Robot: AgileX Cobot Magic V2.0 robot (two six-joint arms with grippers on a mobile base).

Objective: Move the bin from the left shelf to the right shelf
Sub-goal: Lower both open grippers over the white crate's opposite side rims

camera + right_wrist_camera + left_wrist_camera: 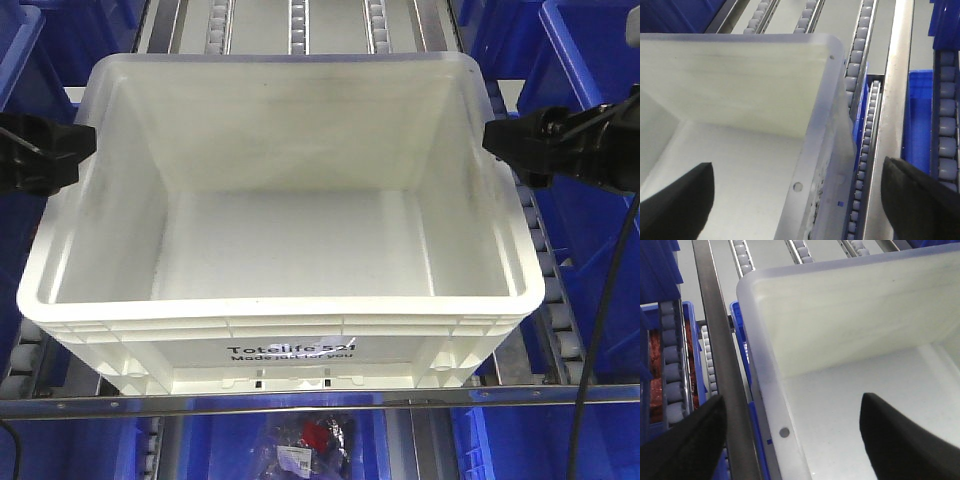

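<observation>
Front view: the bin (290, 250) rests on the roller shelf (562, 335) among blue bins (590, 60). Which shelf this is cannot be told, so I judge the transfer yet to be done, with the left gripper (80, 148) and right gripper (498, 140) level at opposite side rims. Left wrist view: fingers (685, 445) spread, one inside the wall and one outside, gripping nothing; right wrist view: likewise, fingers (675, 200) apart astride the rim, unclamped

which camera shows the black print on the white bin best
The exterior front-facing view: the print on the front wall of the bin faces that camera, though it is partly washed out. Both wrist views show only the rim and inside, no print.
</observation>
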